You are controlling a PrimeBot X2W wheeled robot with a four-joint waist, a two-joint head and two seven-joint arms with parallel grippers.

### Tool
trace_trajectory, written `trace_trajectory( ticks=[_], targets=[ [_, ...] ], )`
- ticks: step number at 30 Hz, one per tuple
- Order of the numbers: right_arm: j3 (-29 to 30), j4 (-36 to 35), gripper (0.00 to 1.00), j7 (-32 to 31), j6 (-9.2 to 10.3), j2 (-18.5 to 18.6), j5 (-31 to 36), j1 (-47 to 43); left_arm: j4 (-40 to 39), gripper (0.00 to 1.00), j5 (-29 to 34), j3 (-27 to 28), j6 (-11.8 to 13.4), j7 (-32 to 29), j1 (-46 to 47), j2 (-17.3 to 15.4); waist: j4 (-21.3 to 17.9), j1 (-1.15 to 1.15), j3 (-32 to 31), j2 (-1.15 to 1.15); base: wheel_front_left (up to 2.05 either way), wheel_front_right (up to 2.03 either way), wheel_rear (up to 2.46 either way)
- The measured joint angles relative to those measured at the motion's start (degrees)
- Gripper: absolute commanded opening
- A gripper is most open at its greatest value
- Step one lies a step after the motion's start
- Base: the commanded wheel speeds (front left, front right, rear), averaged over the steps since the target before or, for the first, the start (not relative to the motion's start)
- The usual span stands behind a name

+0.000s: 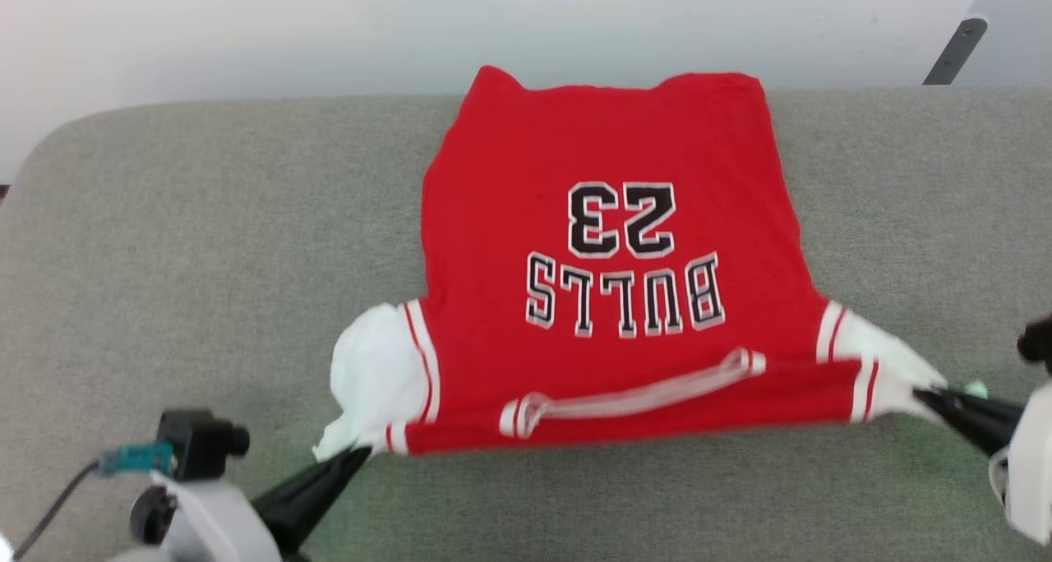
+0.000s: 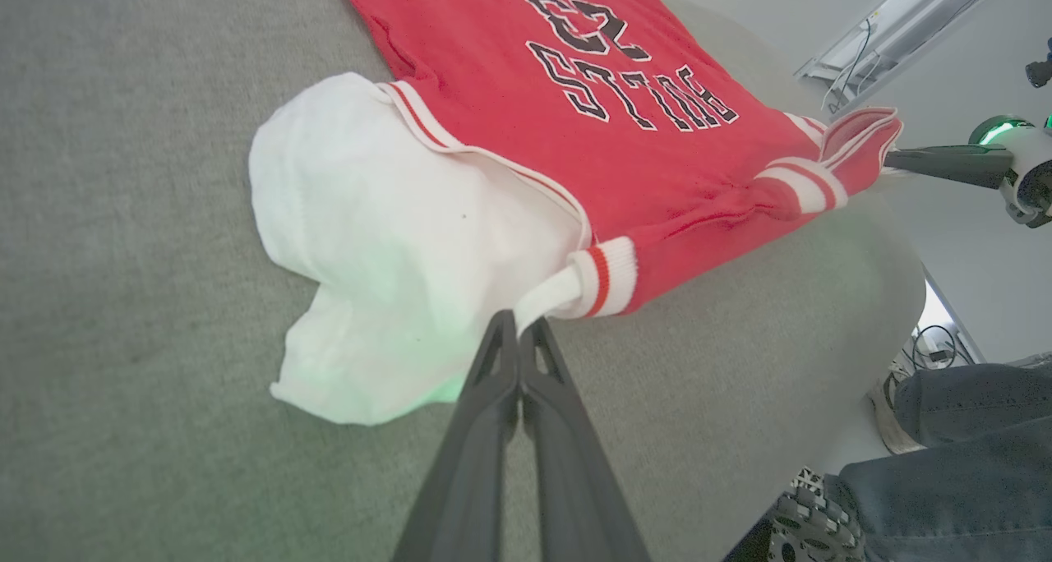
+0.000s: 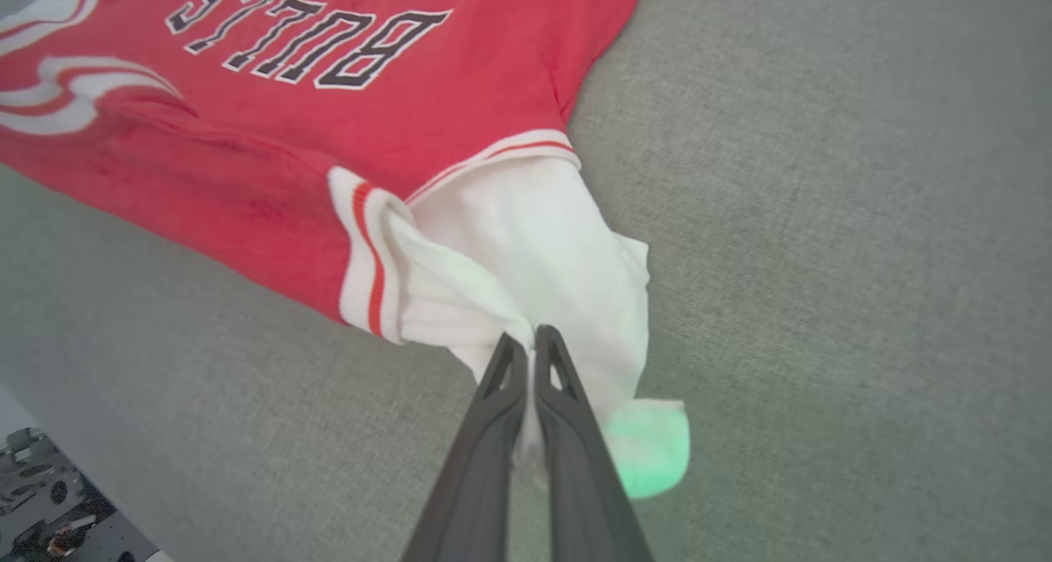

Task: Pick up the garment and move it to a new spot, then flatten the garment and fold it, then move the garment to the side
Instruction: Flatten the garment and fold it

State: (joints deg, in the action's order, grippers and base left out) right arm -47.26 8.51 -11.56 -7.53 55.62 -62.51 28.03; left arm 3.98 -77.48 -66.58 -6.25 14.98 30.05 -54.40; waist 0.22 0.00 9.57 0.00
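Note:
The garment (image 1: pixel 575 217), a red jersey with white sleeves and black lettering, lies spread on the grey cushioned surface (image 1: pixel 205 241), its collar edge toward me. My left gripper (image 1: pixel 357 453) is shut on the white cloth at the left shoulder, seen up close on the garment (image 2: pixel 526 176) by my left gripper (image 2: pixel 519 322). My right gripper (image 1: pixel 922 394) is shut on the white sleeve cloth at the right shoulder; the right wrist view shows the garment (image 3: pixel 329 94) pinched by my right gripper (image 3: pixel 532 337). The near edge is pulled taut between the two and lifted slightly.
The grey surface ends at a pale wall (image 1: pixel 329 28) behind the jersey's hem. A dark bracket (image 1: pixel 953 51) stands at the far right. A person's leg in jeans (image 2: pixel 970 455) and a shoe are beside the surface's edge in the left wrist view.

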Motion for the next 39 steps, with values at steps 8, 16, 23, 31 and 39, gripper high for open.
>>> trace_trajectory(
  ticks=[8, 16, 23, 31, 39],
  targets=[
    [8.64, -9.85, 0.0, -5.64, 0.0, 3.55, 0.31, -13.8, -9.17, 0.0, -2.09, -2.0, 3.87, -0.68, -6.12, -6.1, -0.74, 0.0, 0.46, 0.0, 0.0, 0.0, 0.0],
    [17.58, -15.44, 0.0, -11.85, 0.01, 0.16, 4.22, -24.41, -13.05, 0.0, -2.74, -3.36, 5.78, -2.92, -8.16, -6.09, -1.03, 0.0, 1.58, 0.0, 0.0, 0.0, 0.0],
    [16.35, -13.65, 0.0, -17.27, 0.01, -5.59, 16.02, -25.41, -3.59, 0.0, -1.62, -4.76, 4.66, -5.66, -8.04, 0.62, -1.18, 0.0, 2.47, 0.0, 0.0, 0.0, 0.0],
    [14.36, -8.27, 0.0, -14.91, 0.0, -9.72, 18.74, -23.7, 4.38, 0.0, -0.34, -5.01, 2.18, -5.11, -7.94, 5.36, -0.77, 0.0, 2.95, 0.0, 0.0, 0.0, 0.0],
    [13.43, -10.73, 1.0, -13.77, 0.01, -8.96, 18.37, -21.63, 5.59, 0.0, 0.51, -5.01, 1.24, -4.75, -7.37, 6.15, -1.05, 0.0, 3.45, 0.0, 0.0, 0.0, 0.0]
  ],
)
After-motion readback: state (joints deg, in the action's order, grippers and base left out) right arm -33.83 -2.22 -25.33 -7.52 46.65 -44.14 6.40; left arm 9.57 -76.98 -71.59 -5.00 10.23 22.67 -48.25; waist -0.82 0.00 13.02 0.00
